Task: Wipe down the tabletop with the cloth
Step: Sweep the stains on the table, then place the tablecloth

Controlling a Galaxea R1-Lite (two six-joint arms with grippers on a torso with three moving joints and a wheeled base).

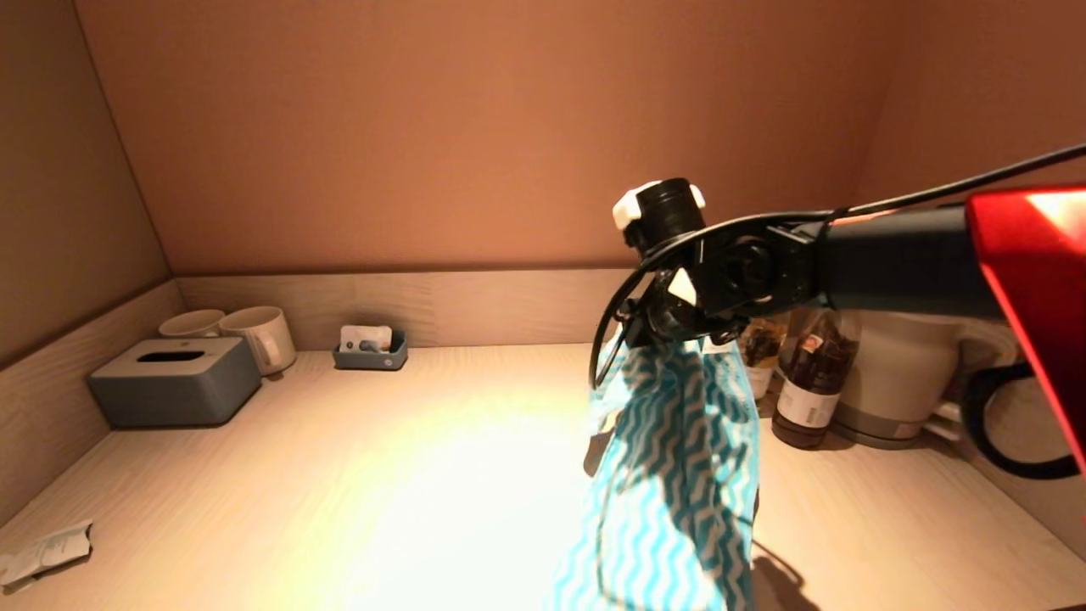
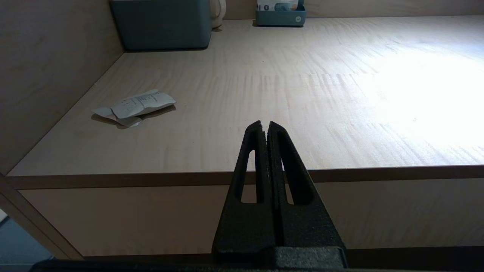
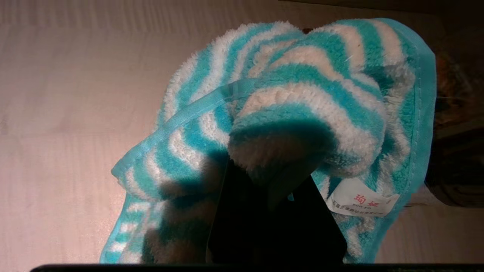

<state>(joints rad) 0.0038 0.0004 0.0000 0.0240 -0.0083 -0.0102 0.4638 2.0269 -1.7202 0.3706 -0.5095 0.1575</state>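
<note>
Glossy red forearm shell (image 1: 1031, 280), black wrist housing with white caps, looping black cable (image 1: 619, 314), matte black claw fingers (image 2: 261, 162)

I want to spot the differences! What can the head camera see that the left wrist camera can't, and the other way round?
Only the head view shows the right gripper holding the cloth up, plus the bottles and kettle. Only the left wrist view shows the left gripper, shut, before the table's front edge. Both show the tabletop, tissue box, small tray and crumpled paper.
</note>
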